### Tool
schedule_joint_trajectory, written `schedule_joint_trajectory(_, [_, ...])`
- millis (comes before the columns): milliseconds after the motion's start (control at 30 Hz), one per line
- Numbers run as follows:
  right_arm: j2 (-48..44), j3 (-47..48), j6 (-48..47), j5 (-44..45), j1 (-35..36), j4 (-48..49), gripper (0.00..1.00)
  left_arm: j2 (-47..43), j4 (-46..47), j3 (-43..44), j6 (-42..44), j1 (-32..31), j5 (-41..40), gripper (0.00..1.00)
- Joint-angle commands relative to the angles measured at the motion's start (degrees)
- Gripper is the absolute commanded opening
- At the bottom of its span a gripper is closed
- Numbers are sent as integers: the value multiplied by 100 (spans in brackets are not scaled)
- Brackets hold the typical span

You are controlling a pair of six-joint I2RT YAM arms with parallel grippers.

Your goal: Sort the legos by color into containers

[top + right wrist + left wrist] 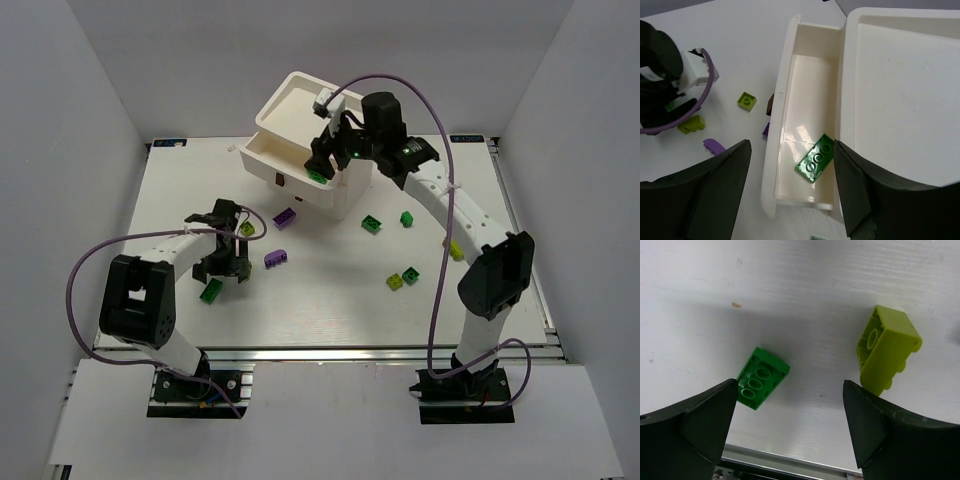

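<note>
A white rectangular counter is boxed in by pale walls on its left, right and far sides, with a metal rail along its near edge. The broadest bare stretch runs along that near edge, between the two arm bases.

A white plastic box-shaped chest stands angled at the far middle, close to the far edge. Its top drawer is pulled out toward the left, and a brown pull shows below it.

The right gripper hangs over that drawer, its jaws spread and holding nothing. A dark green studded brick lies tilted in the drawer's near corner, against the chest wall.

The left gripper is low over the left half of the counter, its jaws wide apart and empty. A second green brick lies studs-down just beside one finger. A lime brick lies outside the other.

Two purple bricks sit between the left arm and the chest. To the right, two green bricks lie near the chest. A lime and green pair sits nearer, beside the right arm. All are well clear of the edges.
</note>
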Motion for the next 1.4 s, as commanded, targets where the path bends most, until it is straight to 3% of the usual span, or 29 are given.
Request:
schedule_joint_trajectory(0, [-691,-243,137,-410,-131,302,73,142,-197,300,487,226,285,94])
schedule_joint_trajectory(233, [-1192,-850,215,-340,-446,399,74,247,-118,212,691,526,707,85])
schedule_joint_trajectory(467, [-1386,-1096,321,-322,-684,443,74,713,-56,195,717,578,804,58])
schedule_joint_trajectory(633, [-1535,-1325,356,-331,-816,505,74,784,-82,186,673,578,734,47])
schedule_joint_trajectory(933, [-1693,-1597,313,-462,-1000,470,74,224,-381,711,428,578,953,17])
schedule_joint_trajectory(1100, [-2009,-1992,111,-674,-1097,514,74,-673,-268,1134,112,578,1270,12])
schedule_joint_trajectory(1233, [-2317,-2590,-109,-718,-1168,645,72,-1508,434,1144,-56,464,2094,12])
schedule_joint_trajectory(1367, [-2598,-3388,-241,-595,-1247,812,59,-2089,1585,1187,-451,464,2913,11])
